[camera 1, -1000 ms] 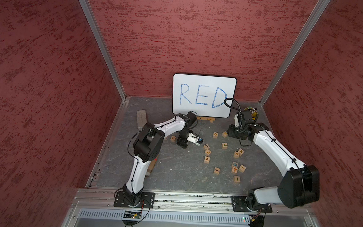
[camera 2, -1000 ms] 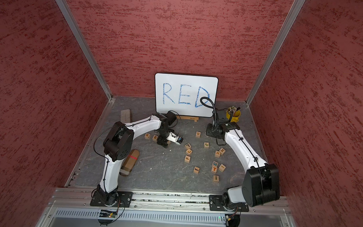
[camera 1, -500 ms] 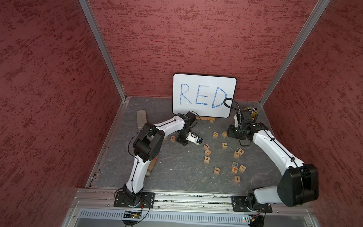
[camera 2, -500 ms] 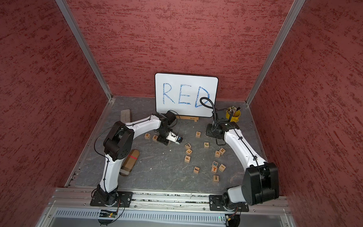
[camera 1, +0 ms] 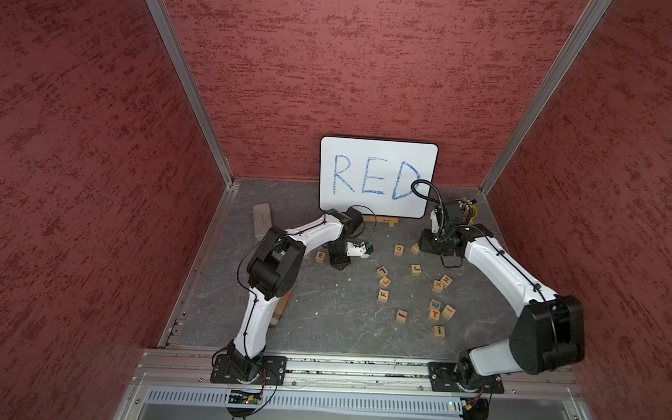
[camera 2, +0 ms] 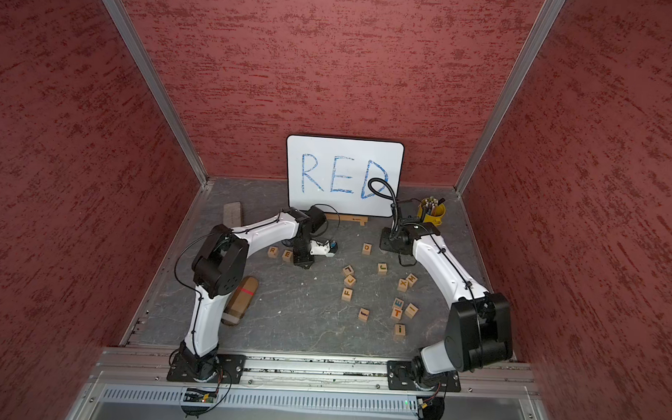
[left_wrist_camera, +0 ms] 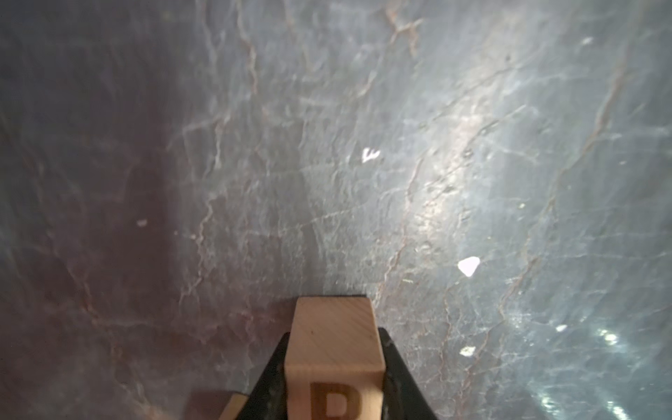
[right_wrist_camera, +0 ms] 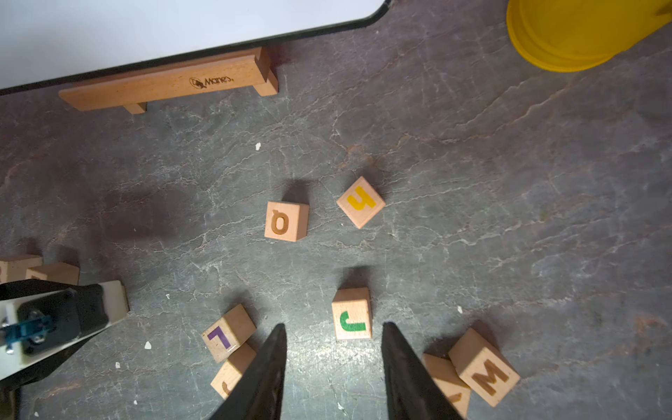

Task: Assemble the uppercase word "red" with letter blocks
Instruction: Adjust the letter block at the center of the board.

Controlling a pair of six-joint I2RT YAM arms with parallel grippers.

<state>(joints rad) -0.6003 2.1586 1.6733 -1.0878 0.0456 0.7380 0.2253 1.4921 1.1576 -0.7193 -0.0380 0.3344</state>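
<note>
Grey slate floor (camera 1: 334, 318), red textured walls (camera 1: 370, 66); left claw (left_wrist_camera: 334, 349) clamps D block (left_wrist_camera: 332, 327); right claw (right_wrist_camera: 333, 326) parted, empty

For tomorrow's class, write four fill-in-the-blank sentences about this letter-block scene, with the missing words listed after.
1. The whiteboard reads ___ in blue.
2. In a top view, the R block sits beside the ___ block.
3. The left gripper is shut on a letter block, while the right gripper stands ___.
4. The loose block framed by its fingertips bears a green ___.
Missing words: RED; E; open; J.
</note>
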